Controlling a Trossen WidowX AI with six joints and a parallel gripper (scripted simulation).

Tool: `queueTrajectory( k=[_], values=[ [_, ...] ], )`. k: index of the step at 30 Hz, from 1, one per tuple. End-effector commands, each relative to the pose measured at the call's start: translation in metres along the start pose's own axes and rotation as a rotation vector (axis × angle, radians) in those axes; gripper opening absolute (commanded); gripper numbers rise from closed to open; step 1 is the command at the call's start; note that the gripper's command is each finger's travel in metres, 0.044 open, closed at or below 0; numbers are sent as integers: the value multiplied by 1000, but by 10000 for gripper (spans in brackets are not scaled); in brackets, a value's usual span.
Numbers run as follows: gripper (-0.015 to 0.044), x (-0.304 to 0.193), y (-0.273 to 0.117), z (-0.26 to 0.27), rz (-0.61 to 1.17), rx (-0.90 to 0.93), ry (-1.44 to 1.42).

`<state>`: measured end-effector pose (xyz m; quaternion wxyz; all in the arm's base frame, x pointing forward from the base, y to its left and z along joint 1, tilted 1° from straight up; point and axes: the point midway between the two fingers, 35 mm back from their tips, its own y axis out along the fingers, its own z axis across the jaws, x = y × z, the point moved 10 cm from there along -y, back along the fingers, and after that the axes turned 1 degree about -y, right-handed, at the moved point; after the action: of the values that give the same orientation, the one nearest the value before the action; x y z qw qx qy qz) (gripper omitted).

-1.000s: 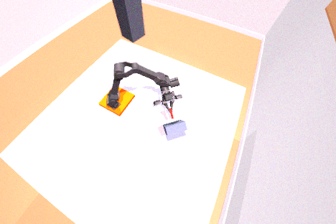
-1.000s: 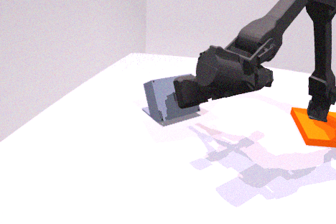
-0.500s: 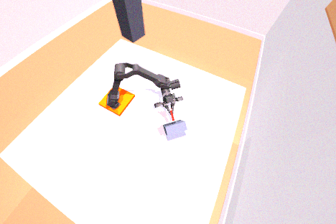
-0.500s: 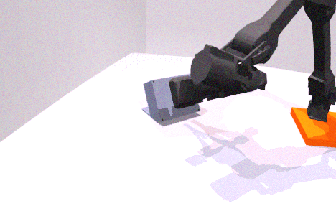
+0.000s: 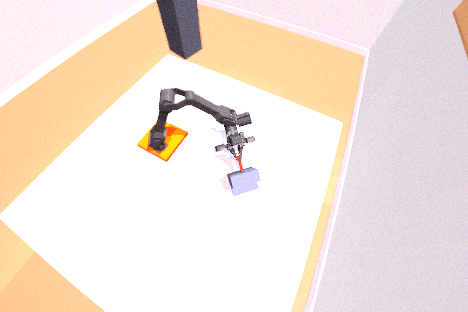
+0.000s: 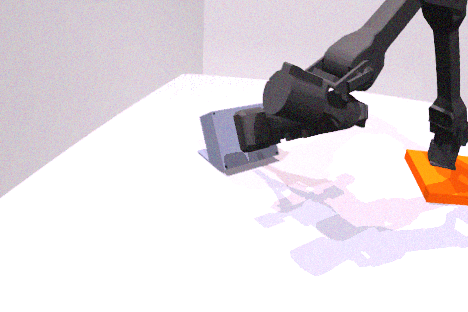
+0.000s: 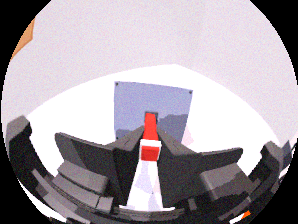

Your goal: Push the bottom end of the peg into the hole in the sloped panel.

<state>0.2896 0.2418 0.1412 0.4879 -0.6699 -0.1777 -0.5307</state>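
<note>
The red peg [image 5: 240, 163] [image 7: 150, 127] is held between the fingers of my gripper [image 5: 239, 154] [image 7: 149, 145]. It has flat sides and a square-looking end. The blue-grey sloped panel [image 5: 244, 183] [image 6: 218, 132] [image 7: 131, 102] stands just beyond the fingers. In the wrist view the peg's far end overlaps the dark square hole [image 7: 154, 115], and its sides look roughly lined up with the hole's edges. I cannot tell whether the tip is inside the hole or just in front of it. In the exterior view the gripper's body hides the peg and hole.
The arm's base stands on an orange plate [image 5: 175, 136] [image 6: 420, 180] on the white table [image 5: 150, 220]. A dark pillar [image 5: 180, 20] with a pale object on top stands behind the table. Shadows of the arm fall on the table and the panel.
</note>
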Motion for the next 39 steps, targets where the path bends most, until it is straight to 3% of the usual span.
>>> queueTrajectory(
  k=[1,39],
  values=[
    [0,0,-1,0,0,1,2],
    [0,-4,8,-4,0,0,1]
  ],
)
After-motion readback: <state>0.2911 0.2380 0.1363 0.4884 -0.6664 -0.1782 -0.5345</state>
